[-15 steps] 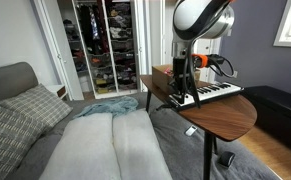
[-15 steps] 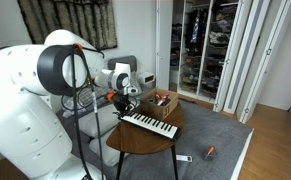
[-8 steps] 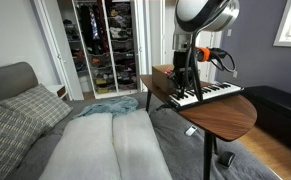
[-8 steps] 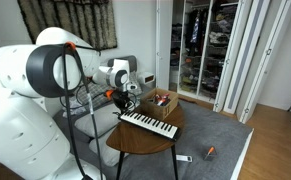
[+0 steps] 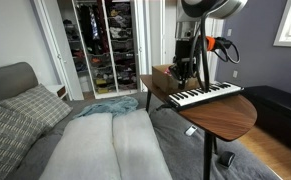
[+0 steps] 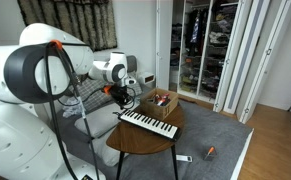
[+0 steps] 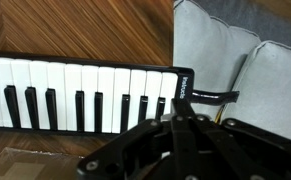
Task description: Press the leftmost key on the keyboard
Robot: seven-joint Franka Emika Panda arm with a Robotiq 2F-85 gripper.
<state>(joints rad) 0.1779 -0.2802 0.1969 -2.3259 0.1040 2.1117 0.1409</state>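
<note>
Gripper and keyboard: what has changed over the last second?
The gripper moved upward, away from the end of the keyboard, and the arm rose with it. It now hangs above the end keys, closed. Nothing was grasped or let go. The keyboard, cardboard box and table stayed put.

place: home bedroom | open clothes closet (image 5: pixel 105 40) well apart from gripper (image 5: pixel 187 80) | grey cushioned couch (image 5: pixel 105 140) just beside gripper

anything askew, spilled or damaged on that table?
Nothing spilled or damaged. The slim dark piano-style keyboard lies flat, but one end appears to overhang the round wooden table, a short black mouthpiece sticking out.
</note>
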